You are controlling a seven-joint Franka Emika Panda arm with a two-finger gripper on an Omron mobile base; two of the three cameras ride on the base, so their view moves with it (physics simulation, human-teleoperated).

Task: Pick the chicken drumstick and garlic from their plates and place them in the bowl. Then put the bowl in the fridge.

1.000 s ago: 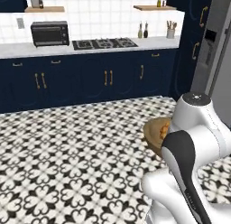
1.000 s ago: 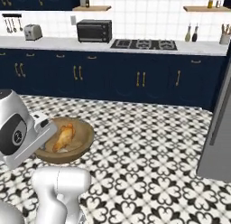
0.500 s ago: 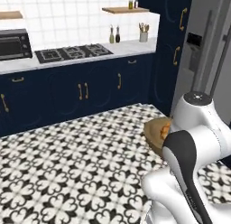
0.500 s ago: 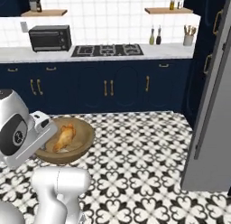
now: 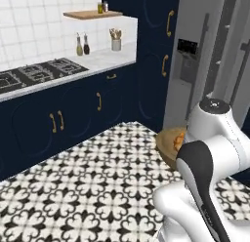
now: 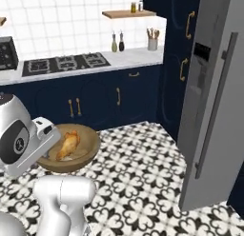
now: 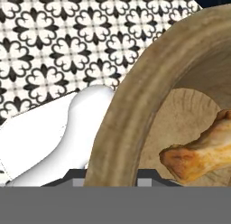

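The wooden bowl (image 6: 85, 156) hangs above the tiled floor, close in front of the arm, with my gripper (image 7: 113, 175) shut on its thick rim (image 7: 131, 105). Inside it lies the golden chicken drumstick (image 6: 67, 144), which appears large in the hand view (image 7: 203, 151). From the left base view a piece of the bowl (image 5: 167, 142) and the drumstick (image 5: 179, 138) peek out past the arm. The garlic is hidden and the plates are out of view. The grey fridge (image 6: 214, 106) stands to the right with its right-hand door open; its dark dispenser panel (image 5: 188, 47) faces me.
Navy cabinets with brass handles (image 6: 119, 94) run under a counter with a hob (image 6: 64, 63), two bottles (image 6: 117, 42) and a utensil cup (image 6: 152, 41). A tall navy cabinet (image 5: 151, 55) stands beside the fridge. Patterned floor (image 6: 143, 173) lies between me and the fridge.
The whole scene has slid left as the base turned right: the toaster oven has left the view and the fridge has come closer. The bowl stays in the gripper.
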